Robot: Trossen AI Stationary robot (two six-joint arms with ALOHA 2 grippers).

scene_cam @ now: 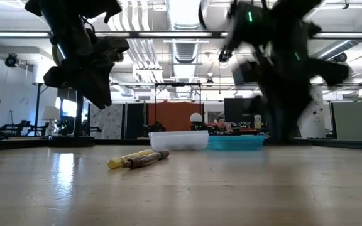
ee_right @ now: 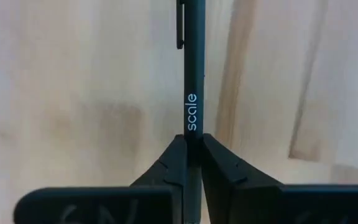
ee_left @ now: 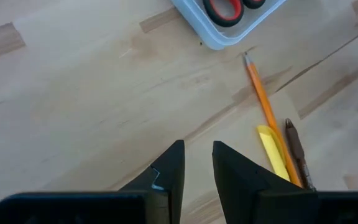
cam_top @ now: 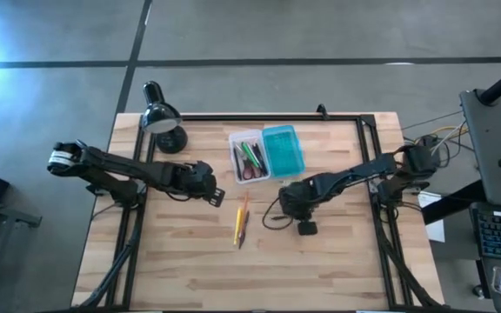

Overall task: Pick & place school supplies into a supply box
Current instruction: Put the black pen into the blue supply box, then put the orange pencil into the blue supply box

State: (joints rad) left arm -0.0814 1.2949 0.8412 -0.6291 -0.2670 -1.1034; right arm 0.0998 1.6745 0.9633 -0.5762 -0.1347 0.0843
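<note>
The supply box's clear tray [cam_top: 249, 156] sits on the table's far middle and holds the red-handled scissors [ee_left: 224, 9] and green pens. Its teal lid [cam_top: 283, 149] lies beside it on the right. A yellow marker [ee_left: 273, 152], an orange pencil [ee_left: 263, 99] and a dark pen [ee_left: 296, 149] lie together on the wood [cam_top: 241, 222], nearer than the tray. My left gripper [ee_left: 197, 149] hovers open and empty just left of them [cam_top: 217, 198]. My right gripper [ee_right: 193, 140] is right of them [cam_top: 306, 228], shut on a black pen [ee_right: 192, 74]. My right gripper pinches the black pen between its two fingers, on the barrel just behind the printed word "scale" [ee_right: 192, 121]. The pen runs straight ahead along the fingers, its clip end [ee_right: 180, 28] far from them. How far back it reaches between the fingers is hidden.
A black desk lamp [cam_top: 162, 122] stands at the table's far left corner. A black frame rail [cam_top: 259, 116] runs along the far edge. Bare wood spreads across the near half of the table [cam_top: 259, 269].
</note>
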